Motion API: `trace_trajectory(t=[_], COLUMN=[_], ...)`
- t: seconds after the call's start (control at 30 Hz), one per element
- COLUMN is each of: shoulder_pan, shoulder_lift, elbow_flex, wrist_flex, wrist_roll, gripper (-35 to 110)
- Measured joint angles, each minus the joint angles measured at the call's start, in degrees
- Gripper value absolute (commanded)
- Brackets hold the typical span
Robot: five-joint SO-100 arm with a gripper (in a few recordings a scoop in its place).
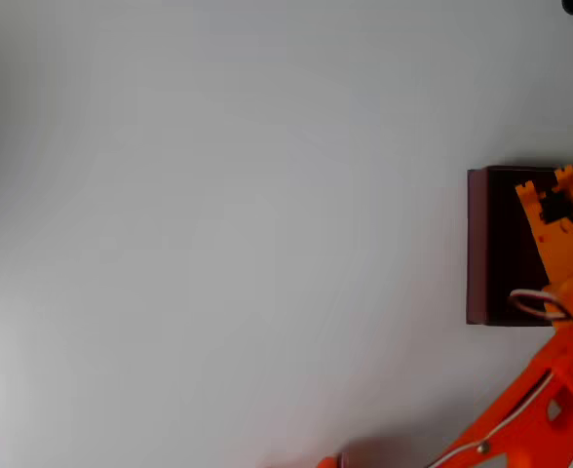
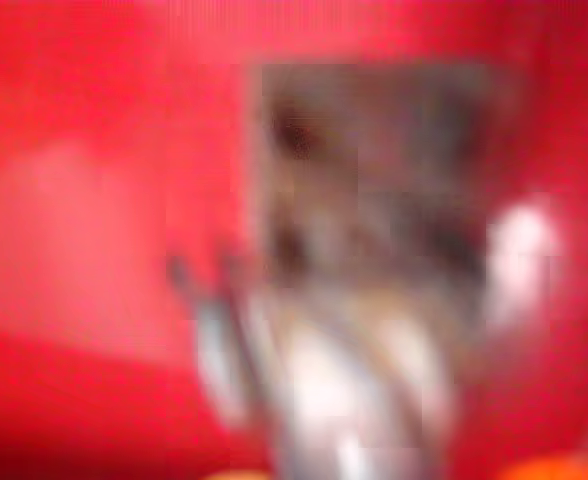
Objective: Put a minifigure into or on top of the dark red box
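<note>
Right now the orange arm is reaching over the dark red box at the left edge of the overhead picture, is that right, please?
Not quite: the dark red box sits at the right edge of the overhead view, not the left. The orange arm does reach over it there, with the gripper above the box's dark interior.

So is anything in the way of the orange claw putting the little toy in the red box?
Nothing visible blocks it. In the overhead view the gripper is already over the dark red box, above its dark inside. The wrist view is too blurry to tell whether the toy is held or dropped.
</note>
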Motion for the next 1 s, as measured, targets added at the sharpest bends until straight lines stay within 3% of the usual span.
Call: trace_trajectory(t=[0.27, 0.53, 0.8, 1.0], shoulder_pan=[-0.4, -10.6, -40.1, -62.3], shoulder_lift=[1.6, 31.4, 75.7, 84.5], elbow_flex=[-1.8, 13.6, 37.4, 46.3], wrist_flex=[5.3, 12.7, 18.1, 19.6], wrist_roll=[0.1, -6.9, -17.8, -17.4], gripper=[20, 15, 0, 0])
